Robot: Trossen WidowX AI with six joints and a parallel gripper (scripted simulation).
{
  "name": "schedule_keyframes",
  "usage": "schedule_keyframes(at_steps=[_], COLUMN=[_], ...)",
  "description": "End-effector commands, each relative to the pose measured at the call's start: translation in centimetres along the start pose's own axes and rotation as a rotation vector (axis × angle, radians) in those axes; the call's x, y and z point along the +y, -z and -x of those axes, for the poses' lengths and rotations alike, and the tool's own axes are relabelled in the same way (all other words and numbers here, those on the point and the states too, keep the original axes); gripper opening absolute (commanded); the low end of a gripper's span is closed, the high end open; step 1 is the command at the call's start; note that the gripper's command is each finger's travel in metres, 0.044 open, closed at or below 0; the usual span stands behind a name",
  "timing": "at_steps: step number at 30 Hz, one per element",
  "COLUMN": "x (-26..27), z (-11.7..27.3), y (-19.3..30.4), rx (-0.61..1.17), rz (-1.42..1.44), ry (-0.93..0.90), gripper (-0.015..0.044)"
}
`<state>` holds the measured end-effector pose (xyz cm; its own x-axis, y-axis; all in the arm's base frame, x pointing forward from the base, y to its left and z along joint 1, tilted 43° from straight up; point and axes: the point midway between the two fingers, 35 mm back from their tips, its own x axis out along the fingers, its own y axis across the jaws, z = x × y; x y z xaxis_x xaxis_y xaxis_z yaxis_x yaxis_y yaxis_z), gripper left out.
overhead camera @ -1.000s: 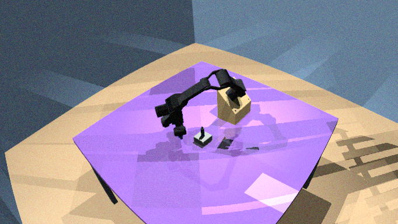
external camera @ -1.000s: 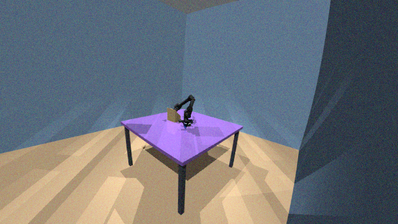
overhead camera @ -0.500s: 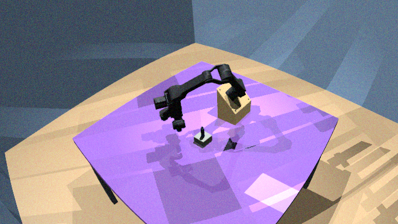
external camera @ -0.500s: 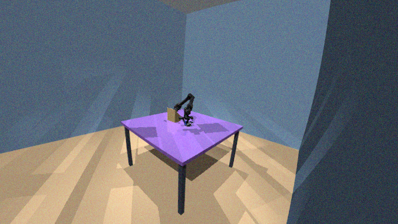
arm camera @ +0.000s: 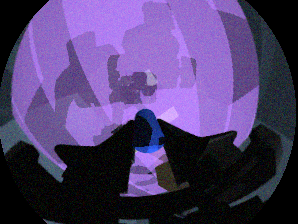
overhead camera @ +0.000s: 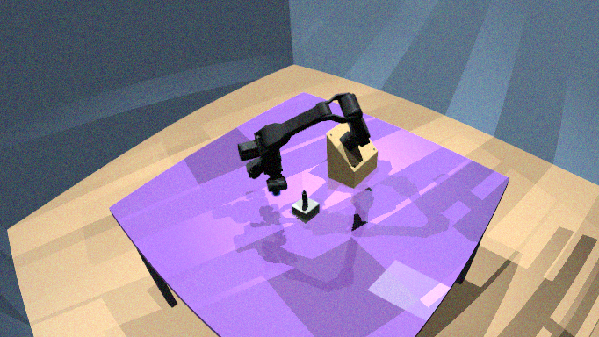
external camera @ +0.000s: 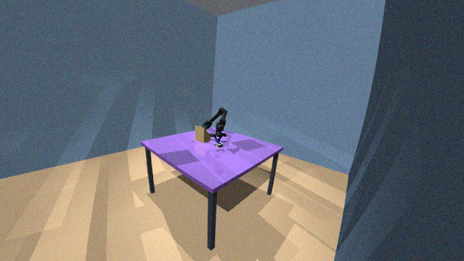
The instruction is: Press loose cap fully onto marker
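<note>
My gripper (overhead camera: 277,189) (arm camera: 145,122) is shut on the blue cap (overhead camera: 276,193) (external camera: 218,141) (arm camera: 156,131). The cap hangs between the fingertips, above the table top. The black marker (overhead camera: 305,201) stands upright and uncapped in the pale holder block (overhead camera: 305,213) (external camera: 219,145). In the top view the gripper and cap are left of the marker and a little higher in the picture, apart from it. In the exterior view the cap shows just above the holder block, and the marker cannot be made out. The fingers hide part of the cap.
The arm reaches over from a tan wedge-shaped block (overhead camera: 340,168) (external camera: 202,134), which stands behind and right of the holder in the top view. Everything stands on a purple table (overhead camera: 184,233) (external camera: 211,173). Shadows and bright light patches cross its top.
</note>
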<state>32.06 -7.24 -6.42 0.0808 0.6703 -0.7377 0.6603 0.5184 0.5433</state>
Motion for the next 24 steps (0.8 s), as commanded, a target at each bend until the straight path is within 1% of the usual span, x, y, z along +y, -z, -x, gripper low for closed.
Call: schedule_keyframes(at_steps=[1,24], x=[0.6,2.8], z=[0.8,3.2], y=[1.2,6.9], rx=[-0.001,0.001], rz=[-0.005,-0.006], ry=[-0.001,-0.001], gripper=[0.0,0.0])
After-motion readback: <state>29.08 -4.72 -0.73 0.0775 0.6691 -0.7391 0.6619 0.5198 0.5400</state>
